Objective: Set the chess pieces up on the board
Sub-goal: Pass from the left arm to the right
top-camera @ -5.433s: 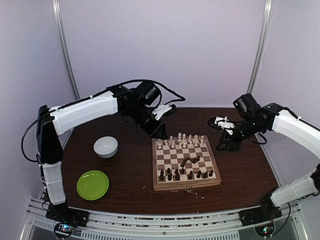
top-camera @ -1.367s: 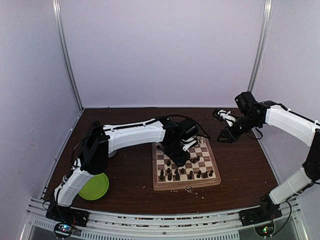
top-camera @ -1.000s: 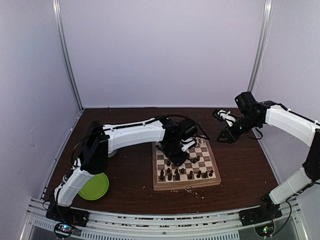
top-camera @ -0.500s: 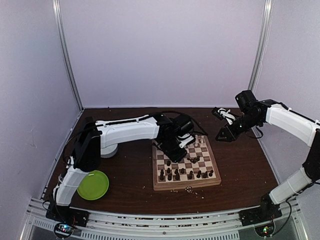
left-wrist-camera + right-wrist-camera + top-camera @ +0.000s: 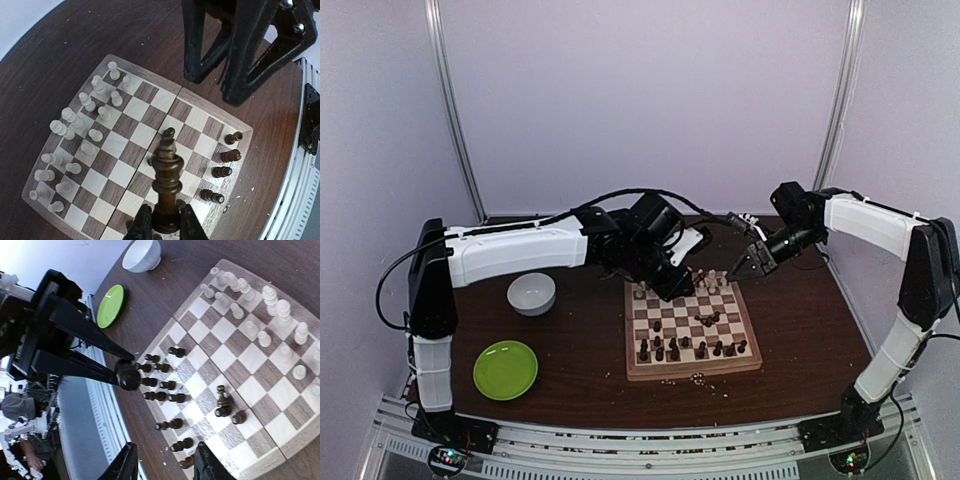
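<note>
While the board (image 5: 692, 373) lies flat on the dark surface (image 5: 800, 330), a little right of its middle and close to its near edge, we see the left fingers (image 5: 671, 284) clamped on the base of a tall dark piece (image 5: 166, 175). That piece tilts sideways between them, held clear of the squares above the far half of the board.

The right fingers (image 5: 739, 267) are spread wide with nothing between them. In the top view they hang over the board's far right corner, near the left fingers but apart from them.

The cream pieces (image 5: 87, 102) fill the two rows along the board's far edge and look upright as far as we can tell. Most of the dark pieces (image 5: 167, 385) sit in two uneven rows along the board's near edge, with gaps among them. We cannot tell whether each one stands on its proper square. A small cluster (image 5: 223, 402) of dark pieces sits apart near the middle of the board, one of them lying on its side with others close beside it.

Left of the board, a white bowl (image 5: 532, 293) rests on the surface toward its left edge, and a green plate (image 5: 505, 369) lies near the near left corner. Pale crumbs (image 5: 698, 378) lie on the surface just beside the board's near edge.
</note>
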Robot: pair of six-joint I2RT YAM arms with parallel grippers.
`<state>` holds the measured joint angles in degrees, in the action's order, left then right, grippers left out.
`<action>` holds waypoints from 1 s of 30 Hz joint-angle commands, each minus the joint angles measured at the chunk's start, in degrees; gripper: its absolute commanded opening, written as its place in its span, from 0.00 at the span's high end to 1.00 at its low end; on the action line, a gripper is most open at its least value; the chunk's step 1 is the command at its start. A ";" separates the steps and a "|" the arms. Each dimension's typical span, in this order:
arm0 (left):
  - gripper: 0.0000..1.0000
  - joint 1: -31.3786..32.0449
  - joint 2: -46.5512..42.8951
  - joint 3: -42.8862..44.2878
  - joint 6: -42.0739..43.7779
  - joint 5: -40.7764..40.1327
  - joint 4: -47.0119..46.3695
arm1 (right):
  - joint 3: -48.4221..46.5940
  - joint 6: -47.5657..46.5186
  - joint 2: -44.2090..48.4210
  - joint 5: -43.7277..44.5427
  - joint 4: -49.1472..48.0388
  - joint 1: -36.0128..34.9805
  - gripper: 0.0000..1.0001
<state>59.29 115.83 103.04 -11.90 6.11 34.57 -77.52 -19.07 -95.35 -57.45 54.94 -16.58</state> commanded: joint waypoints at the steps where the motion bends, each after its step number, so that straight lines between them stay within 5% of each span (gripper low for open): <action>1: 0.93 -0.22 -2.10 -2.86 -0.79 5.15 -9.37 | -3.36 0.81 -1.97 -13.52 5.11 0.23 0.60; 8: 0.93 -0.14 -2.19 -3.11 -1.41 7.02 -10.96 | -8.14 -5.48 -6.24 -16.89 14.51 -0.35 0.60; 30: 0.93 0.70 -2.38 -2.93 -1.64 9.03 -12.29 | -6.53 -0.19 -8.32 -16.19 9.16 -2.70 0.65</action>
<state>59.59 115.61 100.03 -13.10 14.02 25.36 -84.47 -20.23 -103.07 -72.25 65.49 -18.70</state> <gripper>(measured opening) 0.137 0.356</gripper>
